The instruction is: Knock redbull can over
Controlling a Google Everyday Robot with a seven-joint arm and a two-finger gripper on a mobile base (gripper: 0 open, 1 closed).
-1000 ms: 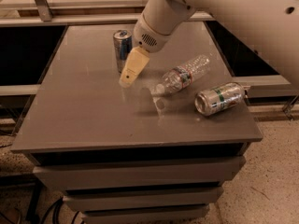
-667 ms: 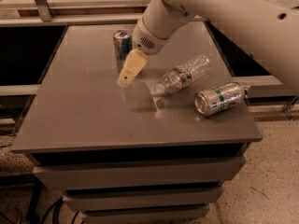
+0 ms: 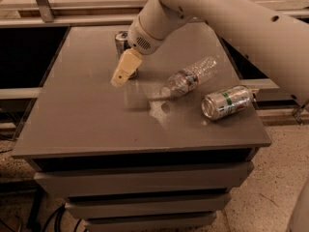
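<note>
The redbull can, slim with blue and silver panels and a silver top, stands upright at the far left-middle of the grey table. The arm partly hides its right side and lower part. My gripper comes down from the upper right on the white arm. Its cream-coloured fingers point down and to the left, right in front of the can and overlapping its lower part in the view. I cannot tell whether it touches the can.
A clear plastic bottle lies on its side right of the gripper. A wider silver-and-green can lies on its side near the table's right edge. Drawers sit under the tabletop. A counter runs behind.
The arm and gripper have moved left towards the can, and the fingers now overlap its lower part. The can still stands upright. Bottle and green can have not moved.
</note>
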